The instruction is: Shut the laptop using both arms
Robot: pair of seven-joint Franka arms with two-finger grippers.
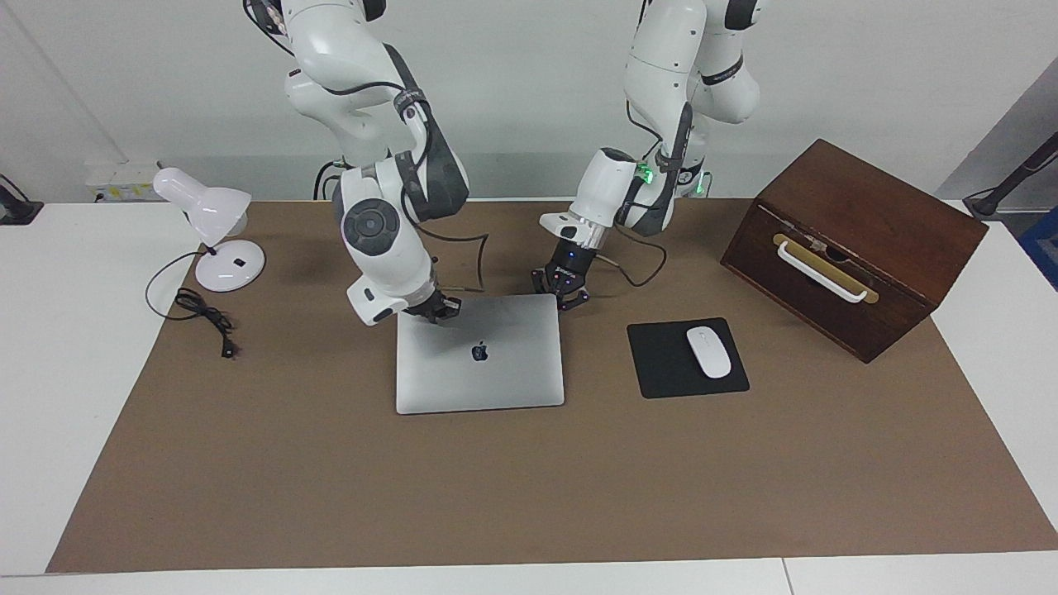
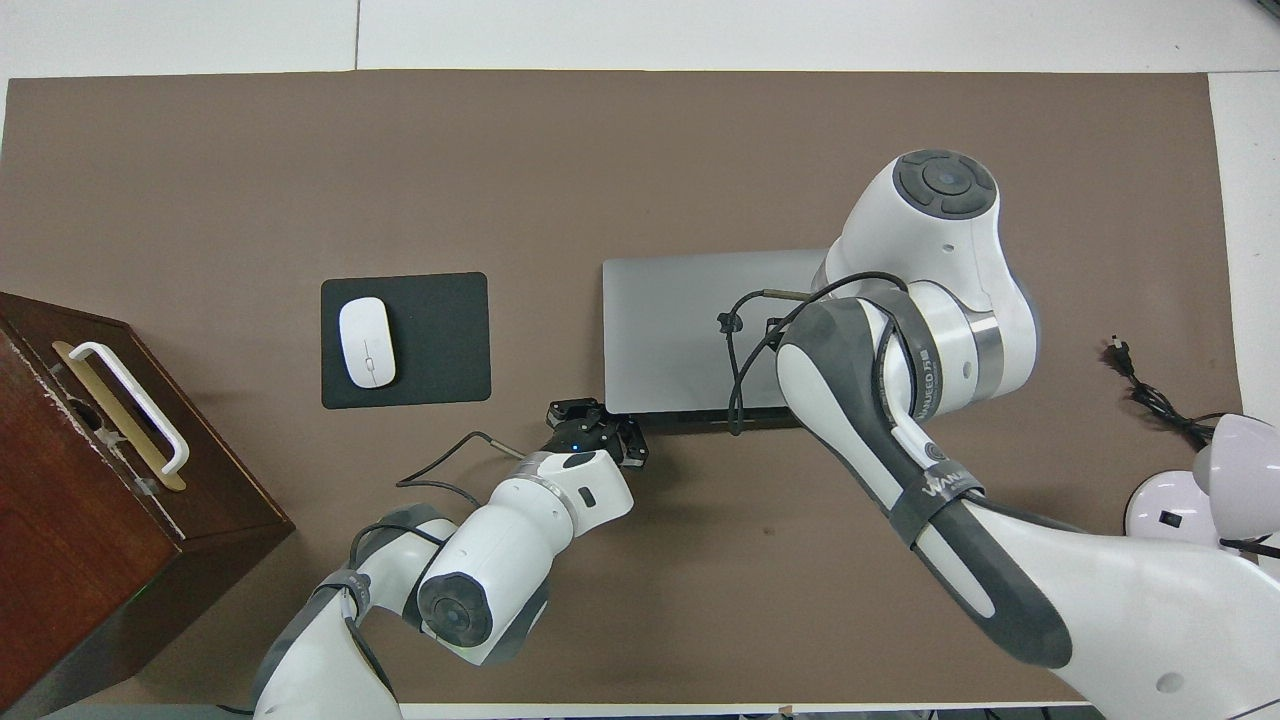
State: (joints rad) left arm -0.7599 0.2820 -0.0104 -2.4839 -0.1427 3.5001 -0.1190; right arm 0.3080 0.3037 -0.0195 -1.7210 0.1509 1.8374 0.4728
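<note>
I see the laptop [image 1: 479, 354] lying flat with its lid down, logo up, mid-desk on the brown mat [image 1: 529, 496]; at three o'clock of it in the facing view sits the mouse pad [image 1: 653, 368] with the white mouse [image 1: 709, 352]. My right gripper [image 1: 440, 309] rests over the lid's eleven o'clock corner, jaws shut and holding nothing. My left gripper [image 1: 567, 291] sits at the one o'clock corner, jaws shut, empty too. I judge the closing done; what remains is lifting both arms clear of the lid.
</note>
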